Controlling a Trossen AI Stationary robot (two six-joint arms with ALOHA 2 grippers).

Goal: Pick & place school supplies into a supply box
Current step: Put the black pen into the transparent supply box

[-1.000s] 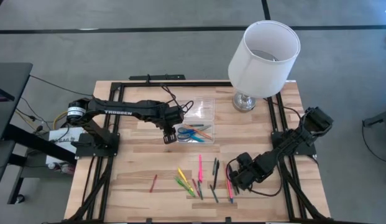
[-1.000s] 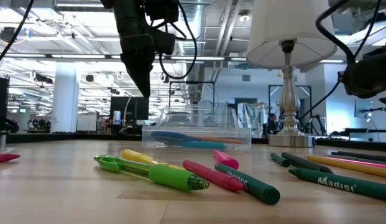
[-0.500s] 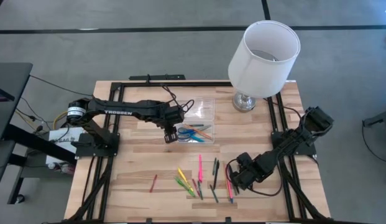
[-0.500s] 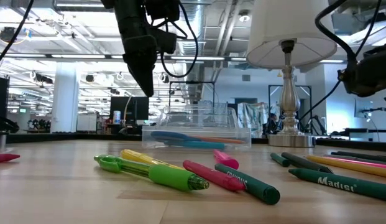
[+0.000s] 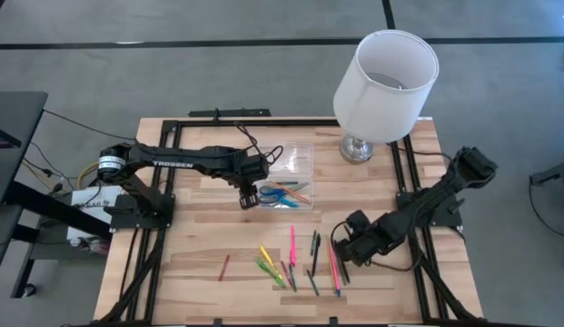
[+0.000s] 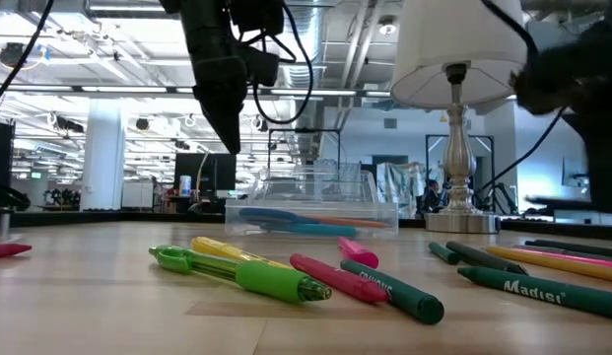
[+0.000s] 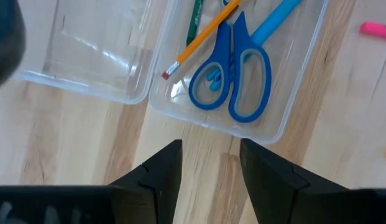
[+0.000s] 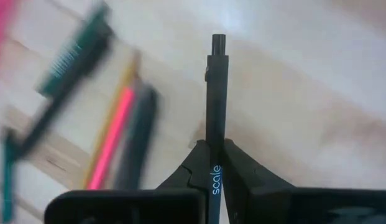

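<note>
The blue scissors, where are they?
The blue scissors lie inside the clear supply box, beside an orange pencil, just ahead of the left gripper, near the lamp.

**Wooden table and what rests on it**

A light wooden table (image 5: 191, 245) carries a clear supply box (image 5: 291, 177) near its centre and a white-shaded lamp (image 5: 383, 82) at the far right. Loose pens and markers (image 5: 295, 259) lie scattered along the near edge, a red one (image 5: 224, 266) apart to the left.
</note>
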